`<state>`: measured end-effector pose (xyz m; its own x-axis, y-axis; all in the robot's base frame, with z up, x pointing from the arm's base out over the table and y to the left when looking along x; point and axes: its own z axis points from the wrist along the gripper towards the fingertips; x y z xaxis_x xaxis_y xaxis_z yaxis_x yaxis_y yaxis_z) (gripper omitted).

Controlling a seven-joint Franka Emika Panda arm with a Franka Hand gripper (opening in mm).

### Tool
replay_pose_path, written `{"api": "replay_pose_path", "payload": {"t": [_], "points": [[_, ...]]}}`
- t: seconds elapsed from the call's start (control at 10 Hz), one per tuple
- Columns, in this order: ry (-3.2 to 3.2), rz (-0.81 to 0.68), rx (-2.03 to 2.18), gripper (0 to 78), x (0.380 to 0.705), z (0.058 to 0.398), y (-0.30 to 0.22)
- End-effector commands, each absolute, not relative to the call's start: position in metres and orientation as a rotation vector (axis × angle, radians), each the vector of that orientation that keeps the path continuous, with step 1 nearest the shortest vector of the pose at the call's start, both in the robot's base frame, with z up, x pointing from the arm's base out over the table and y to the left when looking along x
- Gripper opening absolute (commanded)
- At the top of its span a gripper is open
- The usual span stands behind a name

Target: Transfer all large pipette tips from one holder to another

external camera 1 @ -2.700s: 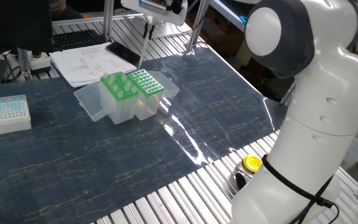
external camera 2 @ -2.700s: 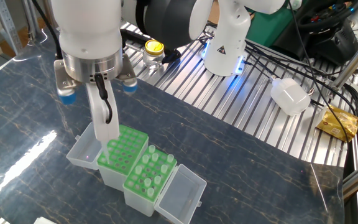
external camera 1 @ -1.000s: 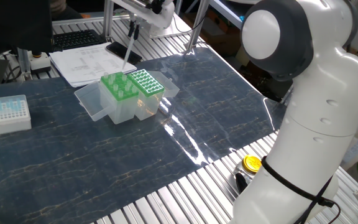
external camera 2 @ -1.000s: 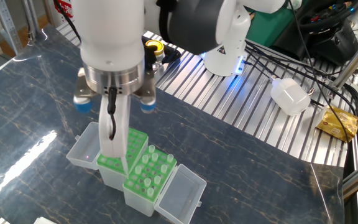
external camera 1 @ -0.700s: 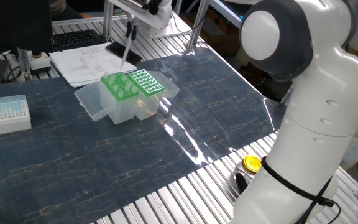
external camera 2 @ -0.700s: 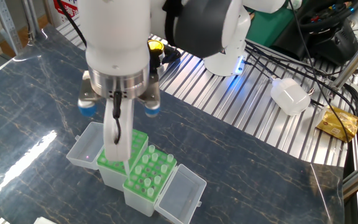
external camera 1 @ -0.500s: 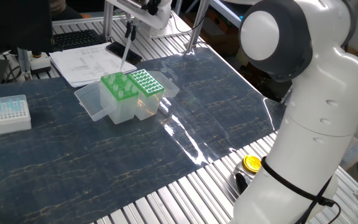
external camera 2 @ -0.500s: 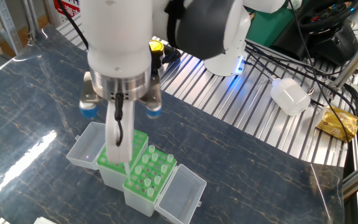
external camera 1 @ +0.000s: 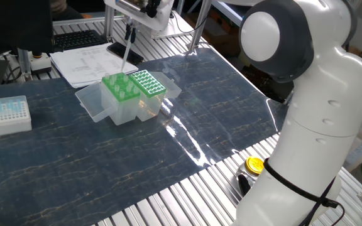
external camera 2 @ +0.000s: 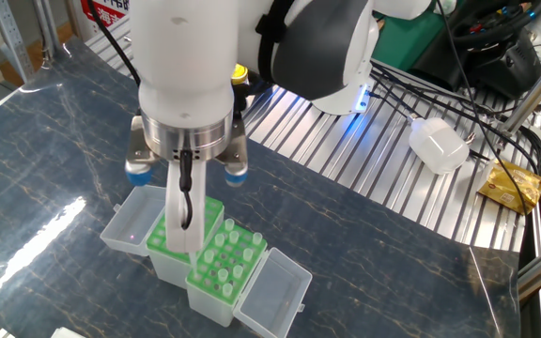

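end effector (external camera 2: 188,239) over two green holders (external camera 2: 207,255) — large pipette tips (external camera 2: 229,255) in nearer holder

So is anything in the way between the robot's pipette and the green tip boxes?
Nothing visible. The pipette hangs from the gripper directly over the two open green tip racks; both clear lids are folded out to the sides.

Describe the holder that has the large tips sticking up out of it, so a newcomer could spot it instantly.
Start at the dark marbled tabletop, where two green-topped racks stand side by side under the robot's tool. The one you want is the rack with tips, next to the clear open lid; unlike its neighbour, clear round collars stick up from its holes.
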<state>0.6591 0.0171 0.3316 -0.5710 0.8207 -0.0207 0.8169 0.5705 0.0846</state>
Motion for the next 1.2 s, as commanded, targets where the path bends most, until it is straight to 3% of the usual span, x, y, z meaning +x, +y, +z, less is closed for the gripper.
{"api": "replay_pose_path", "payload": {"t": [0.1,1.2], "points": [[2.723,0.101,1.413,1.1,0.656,0.325,0.018],[2.703,0.128,1.436,1.1,0.648,0.292,0.023]]}}
